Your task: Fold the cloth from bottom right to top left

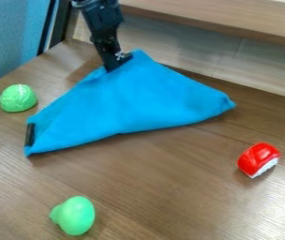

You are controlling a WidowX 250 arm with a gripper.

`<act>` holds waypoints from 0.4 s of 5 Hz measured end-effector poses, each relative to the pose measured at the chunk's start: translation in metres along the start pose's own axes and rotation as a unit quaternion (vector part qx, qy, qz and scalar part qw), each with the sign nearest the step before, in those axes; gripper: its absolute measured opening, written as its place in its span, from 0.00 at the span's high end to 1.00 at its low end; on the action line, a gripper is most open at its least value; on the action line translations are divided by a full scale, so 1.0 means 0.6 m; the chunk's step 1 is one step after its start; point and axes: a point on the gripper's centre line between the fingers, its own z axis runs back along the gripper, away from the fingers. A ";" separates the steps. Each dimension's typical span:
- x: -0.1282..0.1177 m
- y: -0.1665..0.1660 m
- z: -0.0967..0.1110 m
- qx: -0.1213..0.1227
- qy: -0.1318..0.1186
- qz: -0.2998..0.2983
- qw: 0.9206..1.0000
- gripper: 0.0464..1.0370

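camera view: blue cloth (132, 98) folded into rough triangle across middle of brown table (170, 197), black strip (30, 134) at its left end. gripper (117, 63) down at cloth's upper edge, just left of top corner; cannot tell if spread or pinching. arm (101, 21) slants down and slightly right from top edge. green toy cabbage (18, 98) left of cloth, red-and-white toy sushi (259, 159) lower right, green toy pear (74, 215) near bottom.

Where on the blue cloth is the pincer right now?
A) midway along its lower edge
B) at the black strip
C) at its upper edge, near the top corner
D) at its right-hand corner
C: the pincer meets the blue cloth at its upper edge, just left of the top corner as seen in the view.
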 end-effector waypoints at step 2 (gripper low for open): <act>-0.009 0.032 -0.007 0.000 0.008 0.019 1.000 0.99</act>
